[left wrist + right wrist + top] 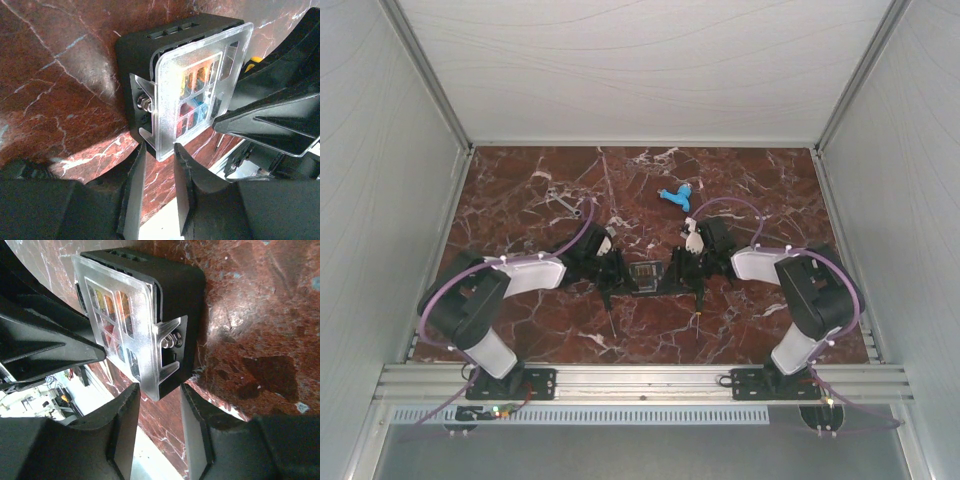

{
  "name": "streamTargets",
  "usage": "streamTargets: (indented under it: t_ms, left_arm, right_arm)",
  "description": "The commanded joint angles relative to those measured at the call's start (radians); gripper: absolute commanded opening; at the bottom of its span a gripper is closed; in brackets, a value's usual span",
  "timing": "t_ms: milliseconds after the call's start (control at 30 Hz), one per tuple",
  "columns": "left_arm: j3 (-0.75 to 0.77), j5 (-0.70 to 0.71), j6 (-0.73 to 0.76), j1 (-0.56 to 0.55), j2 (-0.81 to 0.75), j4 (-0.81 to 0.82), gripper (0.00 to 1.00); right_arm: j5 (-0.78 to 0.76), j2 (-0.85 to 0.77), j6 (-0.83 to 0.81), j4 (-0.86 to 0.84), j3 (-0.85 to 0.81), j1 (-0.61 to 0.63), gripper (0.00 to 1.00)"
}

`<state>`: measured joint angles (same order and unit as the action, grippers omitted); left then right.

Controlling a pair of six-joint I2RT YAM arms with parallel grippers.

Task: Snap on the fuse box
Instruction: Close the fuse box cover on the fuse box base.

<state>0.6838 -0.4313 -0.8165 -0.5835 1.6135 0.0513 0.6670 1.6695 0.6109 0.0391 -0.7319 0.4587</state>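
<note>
The fuse box (642, 276) lies on the marble between my two grippers. It is a black tray (135, 50) with a clear lid (197, 85) lying over rows of coloured fuses. My left gripper (159, 148) holds the box's left edge, one tip against the tray side and the other against the lid's corner. My right gripper (159, 388) is part open around the opposite edge, over the lid's tab and a small spring (171, 341). In the top view, the left gripper (618, 276) and right gripper (680, 272) face each other across the box.
A blue plastic piece (676, 196) lies behind the box toward the back. A metal tool (570, 204) lies at the back left. White walls close in the table on three sides, and an aluminium rail (640, 380) runs along the near edge.
</note>
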Motion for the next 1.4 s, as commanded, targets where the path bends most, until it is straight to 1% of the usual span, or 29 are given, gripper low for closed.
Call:
streamTargets:
  t_ms: [0, 133, 367, 467, 533, 600, 667, 833, 1000, 1067, 1167, 1233, 1367]
  left_arm:
    - [0.005, 0.072, 0.024, -0.012, 0.050, -0.042, 0.26]
    - [0.006, 0.073, 0.027, -0.011, 0.049, -0.044, 0.26]
    - [-0.005, 0.062, 0.019, -0.009, 0.024, -0.027, 0.28]
    - [-0.004, 0.026, 0.007, -0.001, -0.007, 0.002, 0.31]
    - [0.006, 0.010, -0.004, 0.006, -0.036, 0.018, 0.36]
    - [0.027, 0.032, -0.006, 0.010, -0.069, 0.015, 0.41]
    - [0.046, 0.070, -0.002, 0.021, -0.097, 0.009, 0.48]
    - [0.072, 0.083, 0.021, 0.081, -0.085, 0.081, 0.55]
    - [0.124, 0.070, 0.083, 0.111, -0.002, 0.126, 0.56]
    - [0.138, 0.056, 0.101, 0.117, 0.030, 0.143, 0.56]
    - [0.158, 0.024, 0.121, 0.120, 0.063, 0.139, 0.55]
    - [0.147, -0.002, 0.117, 0.119, 0.078, 0.167, 0.54]
    - [0.140, -0.028, 0.114, 0.119, 0.123, 0.188, 0.51]
  right_arm:
    - [-0.001, -0.038, 0.006, -0.039, 0.019, -0.010, 0.37]
    - [-0.007, -0.033, 0.007, -0.047, 0.002, -0.013, 0.37]
    - [-0.045, 0.030, 0.000, -0.019, 0.012, -0.016, 0.27]
    - [-0.032, 0.012, -0.015, -0.018, 0.011, -0.015, 0.26]
    - [-0.012, -0.028, -0.024, -0.035, 0.009, -0.018, 0.29]
    - [-0.010, -0.069, -0.033, -0.034, -0.007, -0.026, 0.35]
    - [-0.010, -0.095, -0.041, -0.036, -0.027, -0.044, 0.41]
    - [0.017, -0.079, -0.013, -0.133, -0.057, -0.090, 0.48]
    - [0.010, 0.011, 0.006, -0.228, -0.101, -0.094, 0.49]
    - [0.003, 0.050, -0.001, -0.238, -0.120, -0.094, 0.49]
    - [0.032, 0.096, 0.001, -0.255, -0.137, -0.094, 0.49]
    - [0.043, 0.114, 0.001, -0.261, -0.133, -0.094, 0.49]
    - [0.049, 0.146, -0.006, -0.273, -0.118, -0.094, 0.46]
